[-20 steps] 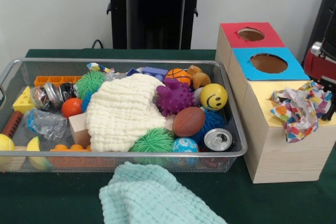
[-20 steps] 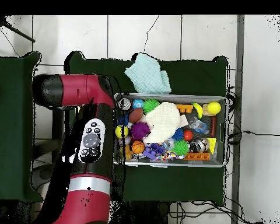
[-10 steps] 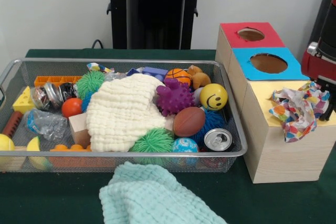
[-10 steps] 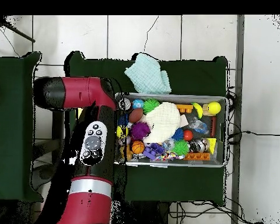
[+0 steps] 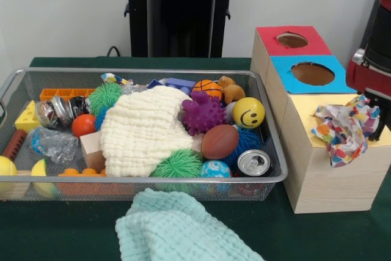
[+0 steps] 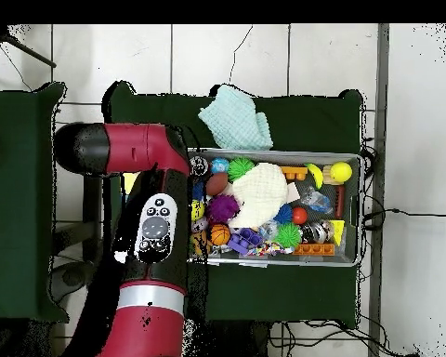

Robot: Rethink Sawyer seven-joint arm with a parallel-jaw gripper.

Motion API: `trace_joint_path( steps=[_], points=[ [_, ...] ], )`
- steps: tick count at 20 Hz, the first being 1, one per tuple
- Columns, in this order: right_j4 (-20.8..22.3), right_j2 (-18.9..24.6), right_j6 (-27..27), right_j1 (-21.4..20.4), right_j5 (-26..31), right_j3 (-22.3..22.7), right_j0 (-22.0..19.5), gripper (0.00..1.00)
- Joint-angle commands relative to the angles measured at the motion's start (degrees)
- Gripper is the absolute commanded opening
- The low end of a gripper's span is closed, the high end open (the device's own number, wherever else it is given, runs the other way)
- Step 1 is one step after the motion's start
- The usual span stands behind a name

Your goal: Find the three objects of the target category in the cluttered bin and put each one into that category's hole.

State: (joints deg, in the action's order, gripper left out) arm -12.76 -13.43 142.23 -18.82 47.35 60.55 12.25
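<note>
The wire mesh bin (image 5: 146, 178) is full of toys and also shows in the overhead view (image 6: 359, 206). One crumpled polka-dot bag (image 5: 345, 131) is held over the yellow top panel (image 5: 305, 117) of the nearest wooden box and hides its hole. My gripper (image 5: 381, 121) hangs at the picture's right edge, holding the bag; most of it is cut off. A scrap of dotted material (image 5: 116, 79) pokes up at the bin's far side. In the overhead view my red arm (image 6: 157, 232) covers the boxes.
A cream waffle cloth (image 5: 143, 129) lies over the middle of the bin among balls, a can (image 5: 253, 162) and blocks. A mint-green waffle cloth (image 5: 177, 227) lies on the table before the bin. The blue-topped hole (image 5: 313, 73) and the red-topped hole (image 5: 291, 40) stand behind the yellow one.
The arm has shifted a little toward the bin, leftward in the front view. The polka-dot bag in my gripper has shifted slightly with it.
</note>
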Motion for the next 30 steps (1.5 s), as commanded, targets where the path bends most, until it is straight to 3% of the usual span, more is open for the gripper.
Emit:
trace_joint_path(
  steps=[1, 13, 19, 23, 30],
  points=[
    [2.33, 4.52, -0.53, 0.97, -1.3, 8.35, -4.1, 0.0],
    [3.62, 3.57, -1.84, -3.09, 1.99, 11.13, -4.62, 0.0],
    [4.49, 4.1, -1.8, -3.25, -0.5, 14.16, -5.14, 0.0],
    [4.34, 5.39, -1.76, -1.19, -2.11, 14.05, -5.71, 0.0],
    [4.94, 6.32, -1.34, 5.53, -0.62, 8.9, -4.76, 0.0]
  ],
)
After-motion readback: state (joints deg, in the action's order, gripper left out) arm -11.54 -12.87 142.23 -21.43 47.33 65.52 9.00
